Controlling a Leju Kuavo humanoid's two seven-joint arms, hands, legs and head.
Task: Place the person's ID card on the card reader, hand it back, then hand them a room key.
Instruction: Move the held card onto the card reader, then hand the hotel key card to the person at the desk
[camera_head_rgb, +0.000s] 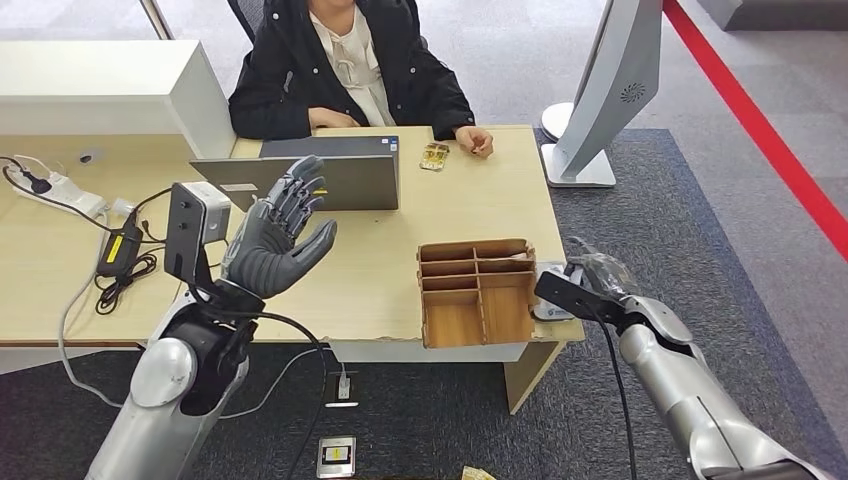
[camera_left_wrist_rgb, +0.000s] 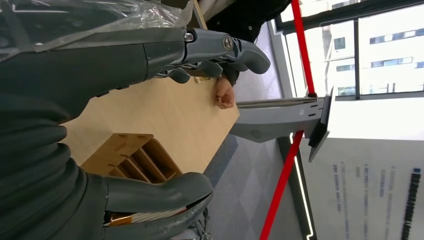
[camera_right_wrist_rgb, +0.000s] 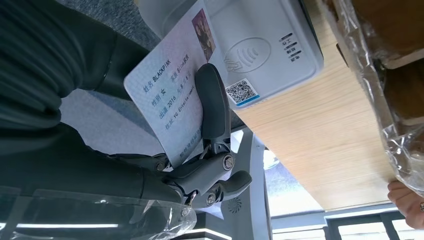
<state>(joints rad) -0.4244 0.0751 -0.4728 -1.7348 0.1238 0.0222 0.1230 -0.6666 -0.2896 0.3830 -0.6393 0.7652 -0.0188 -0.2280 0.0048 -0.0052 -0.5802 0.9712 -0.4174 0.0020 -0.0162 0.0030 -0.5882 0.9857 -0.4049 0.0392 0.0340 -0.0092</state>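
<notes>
Pale wood desk carries a laptop before the seated person, whose hand rests near a small gold item. A wooden organizer with compartments, contents unclear, stands just beside the white card reader. The right hand pinches the ID card at the reader's edge. The left hand is raised, fingers spread, holding nothing.
</notes>
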